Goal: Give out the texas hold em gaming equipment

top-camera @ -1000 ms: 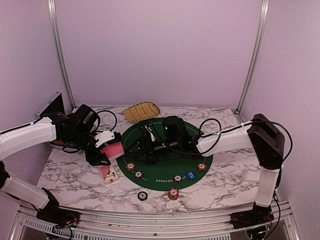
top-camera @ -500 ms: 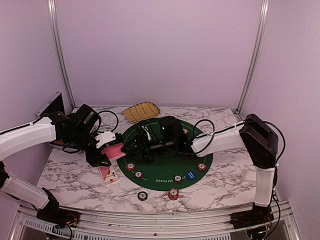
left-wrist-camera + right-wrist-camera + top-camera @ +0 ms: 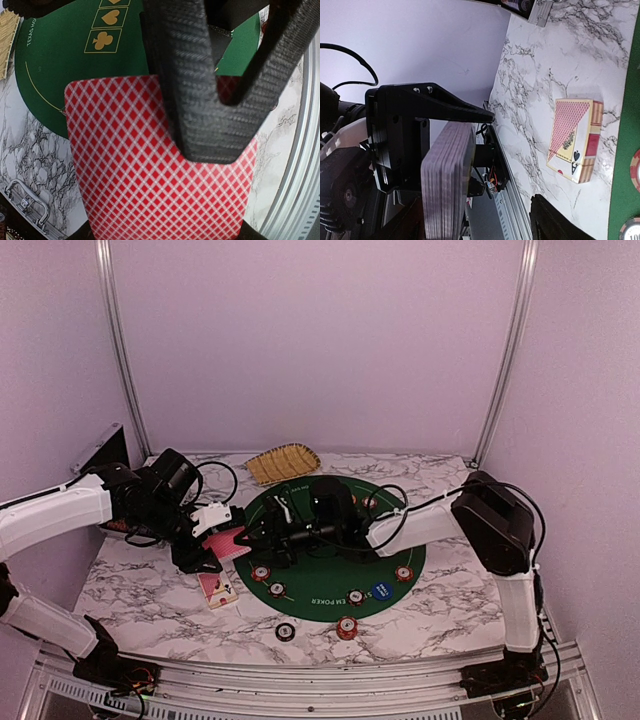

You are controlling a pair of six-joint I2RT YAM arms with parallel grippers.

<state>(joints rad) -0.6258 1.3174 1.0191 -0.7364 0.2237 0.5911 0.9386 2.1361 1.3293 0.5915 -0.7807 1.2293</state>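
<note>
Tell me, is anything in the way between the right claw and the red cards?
Nothing visible is. The right gripper points its open jaws straight at the red cards. Only the left gripper, clamped on them, is there.

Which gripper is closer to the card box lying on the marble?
Left. The left gripper, holding the deck, hangs just beyond the card box; the right gripper is farther right, at the mat's edge.
</note>
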